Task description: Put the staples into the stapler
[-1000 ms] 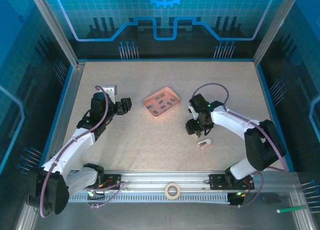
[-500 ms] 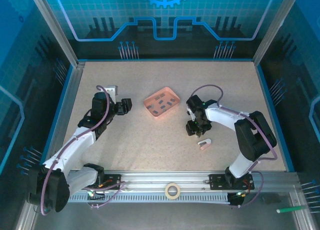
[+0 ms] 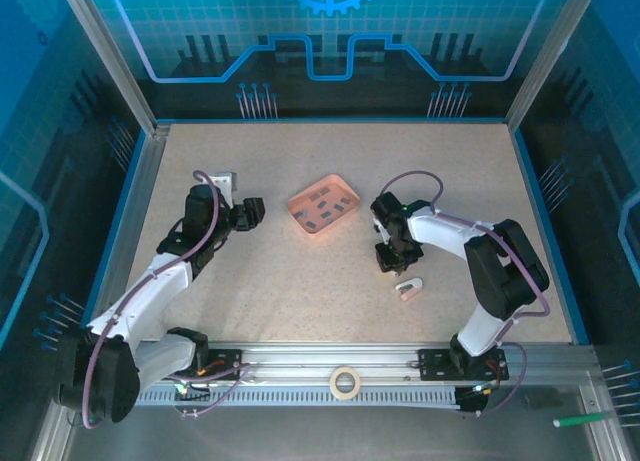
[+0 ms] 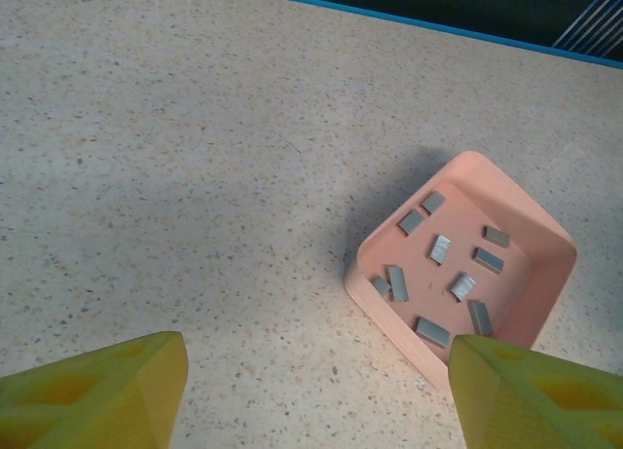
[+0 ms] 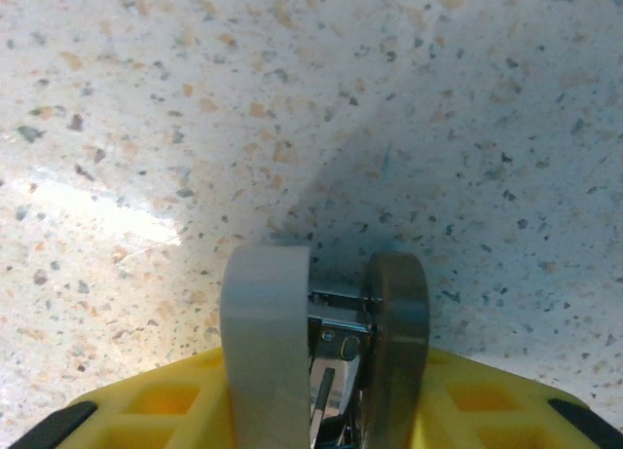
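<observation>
On the speckled table (image 3: 250, 161), the 2 arms reach in from the near edge, the left gripper (image 3: 252, 210) at 9 o'clock of the centre and the right gripper (image 3: 388, 263) at about 4 o'clock. Between them lies the shallow salmon-pink tray (image 4: 535, 293), turned corner-on. The left gripper's fingers are spread wide with nothing between them. In the left wrist view the tray lies at 2 o'clock from the gap between the fingers, apart from both.

The right gripper points down at the table. Its wrist view shows what looks like a mini stapler (image 5: 265, 322) pinched between the yellow fingers. It is seen end-on as 1 pale grey slab and 1 darker slab with bright metal between them, its long axis running along the fingers. From above, it is the small white-and-pink object (image 3: 408, 289) at that gripper's fingers.

The staples (image 4: 441, 248), about 10 short grey strips, are scattered on the tray floor with their long axes pointing every way. From above, the tray is at 3 o'clock of the left gripper and 10 o'clock of the right, near both. The left arm alone has free fingers, so picking up a strip looks like its job.
</observation>
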Controlling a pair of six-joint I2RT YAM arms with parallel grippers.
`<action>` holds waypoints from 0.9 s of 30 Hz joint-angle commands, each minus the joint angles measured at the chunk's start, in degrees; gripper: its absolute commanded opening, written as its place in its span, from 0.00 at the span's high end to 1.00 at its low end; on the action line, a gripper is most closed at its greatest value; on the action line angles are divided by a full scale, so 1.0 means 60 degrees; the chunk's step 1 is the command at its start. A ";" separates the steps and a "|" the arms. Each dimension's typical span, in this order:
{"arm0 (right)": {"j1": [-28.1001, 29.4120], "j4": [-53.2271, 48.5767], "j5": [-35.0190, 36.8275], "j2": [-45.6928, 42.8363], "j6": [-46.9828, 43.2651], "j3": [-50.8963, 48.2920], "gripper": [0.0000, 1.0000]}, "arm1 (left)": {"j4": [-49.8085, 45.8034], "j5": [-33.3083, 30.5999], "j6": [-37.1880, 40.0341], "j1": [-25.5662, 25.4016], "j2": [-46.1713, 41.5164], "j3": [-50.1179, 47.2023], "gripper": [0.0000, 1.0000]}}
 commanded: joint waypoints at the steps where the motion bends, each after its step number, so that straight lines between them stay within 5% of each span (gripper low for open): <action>1: 0.0244 0.0032 0.0519 -0.0697 -0.0114 0.0062 0.62 | -0.0120 0.0745 -0.0251 -0.0041 0.0058 0.0286 0.29; 6: 0.0544 0.1101 0.0682 -0.1940 -0.0523 -0.0290 0.63 | -0.0902 0.1527 -0.0570 -0.0121 0.0050 0.0750 0.31; 15: 0.1307 0.5589 -0.0493 -0.4283 -0.1969 -0.2109 0.65 | -0.0956 0.3057 -0.1279 -0.0914 0.0005 0.0993 0.32; 21: 0.1443 0.8668 -0.1388 -0.4991 -0.3042 -0.3422 0.65 | -0.0206 0.3653 -0.1507 -0.1797 0.0372 0.1114 0.32; 27: 0.1888 0.9941 -0.1298 -0.5070 -0.4033 -0.3728 0.65 | 0.0164 0.3897 -0.1617 -0.2556 0.0967 0.1561 0.32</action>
